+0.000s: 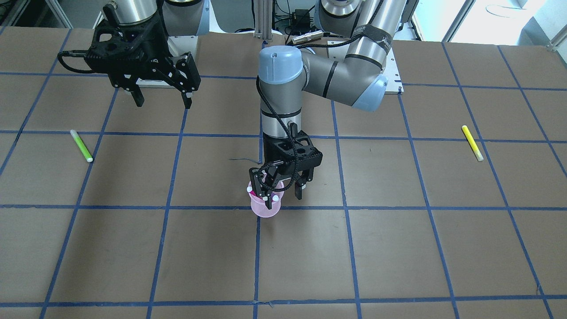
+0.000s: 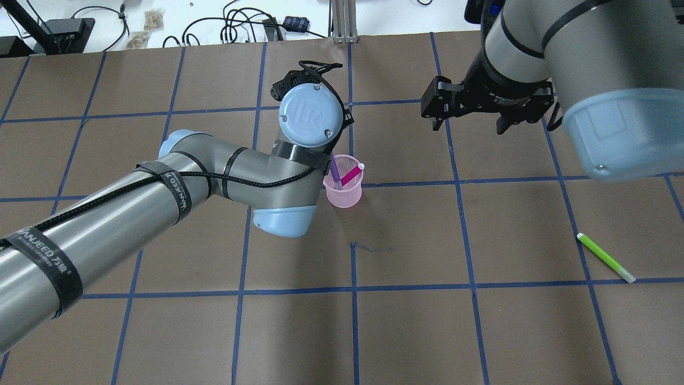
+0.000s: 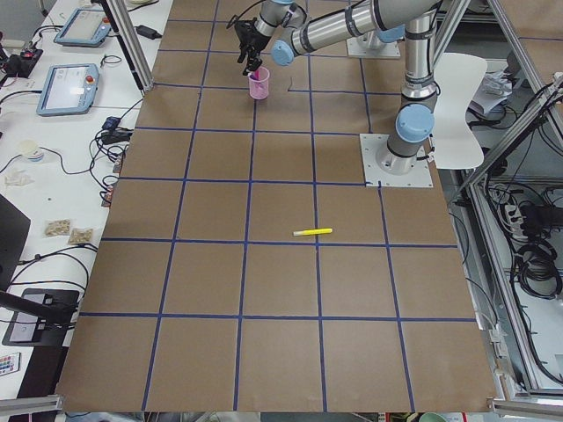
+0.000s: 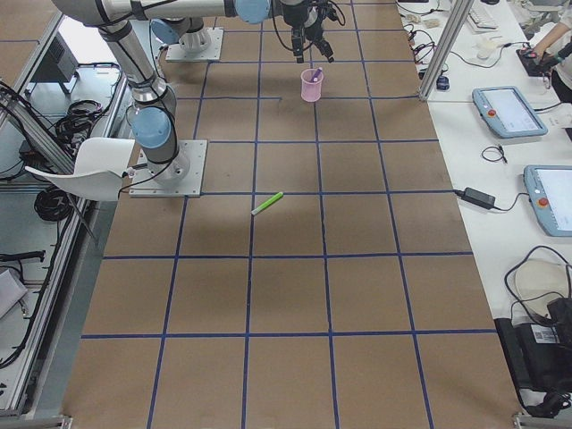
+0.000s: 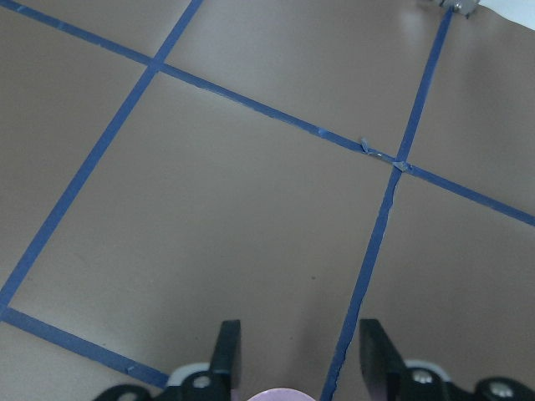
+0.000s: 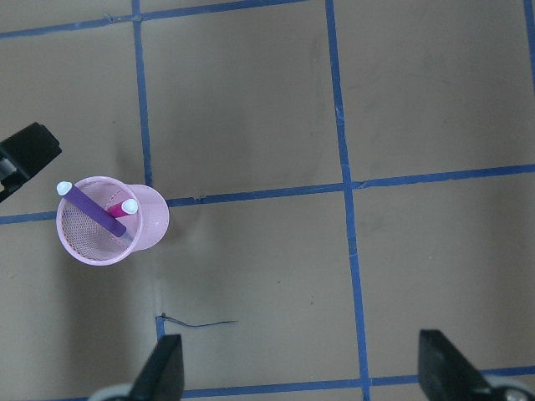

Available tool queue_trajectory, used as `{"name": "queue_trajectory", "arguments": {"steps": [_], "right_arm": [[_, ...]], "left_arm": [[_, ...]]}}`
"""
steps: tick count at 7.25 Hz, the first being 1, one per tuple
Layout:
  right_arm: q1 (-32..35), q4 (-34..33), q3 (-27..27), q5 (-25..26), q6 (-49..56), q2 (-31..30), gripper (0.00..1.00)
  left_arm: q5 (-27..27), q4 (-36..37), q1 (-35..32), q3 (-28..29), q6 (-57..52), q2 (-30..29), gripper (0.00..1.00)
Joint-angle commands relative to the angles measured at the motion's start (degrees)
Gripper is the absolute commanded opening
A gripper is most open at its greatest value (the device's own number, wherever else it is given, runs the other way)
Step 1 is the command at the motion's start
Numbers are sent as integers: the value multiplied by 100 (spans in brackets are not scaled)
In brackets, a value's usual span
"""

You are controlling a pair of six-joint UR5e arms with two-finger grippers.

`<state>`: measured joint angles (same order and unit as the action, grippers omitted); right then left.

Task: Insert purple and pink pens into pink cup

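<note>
My 2 grippers are both spread and empty, the left gripper [image 1: 283, 192] just over the cup [image 2: 344, 193] and the right gripper [image 1: 164, 99] well apart from it. The 1 cup stands upright holding 2 pens, the purple pen [image 6: 92, 209] and the pink pen [image 2: 350, 175], so I judge the task done. 2 others, the green pen [image 2: 606, 258] and the yellow pen [image 1: 472, 142], lie far off.

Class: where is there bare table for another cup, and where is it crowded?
Free: between pink cup and green pen, between cup and yellow pen, and the operators' edge row. Crowded: around the cup, under the left gripper.
</note>
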<state>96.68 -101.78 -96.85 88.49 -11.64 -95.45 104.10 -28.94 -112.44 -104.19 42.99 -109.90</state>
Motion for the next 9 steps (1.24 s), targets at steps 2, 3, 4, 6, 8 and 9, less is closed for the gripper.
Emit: {"name": "queue_trajectory", "arguments": {"steps": [2,3,4,6,8,9], "right_arm": [[0,0,0,-60,21,0,100],[0,0,0,-69,21,8,100],[0,0,0,-78,21,0,100],[0,0,0,-78,21,8,100],[0,-9,17,-78,21,17,100],[0,-9,0,-78,21,8,100]], "left_arm": [[-100,-871,344,607,-734,250,100],[-292,-1833,616,1028,-965,354,100],[-894,-2565,975,1276,-1377,477,100],[-1476,-3073,1512,1323,-3226,679,100],[-1525,-4141,2005,1322,-3488,960,100],[-1559,-4651,2338,1323,-4056,1179,100]]}}
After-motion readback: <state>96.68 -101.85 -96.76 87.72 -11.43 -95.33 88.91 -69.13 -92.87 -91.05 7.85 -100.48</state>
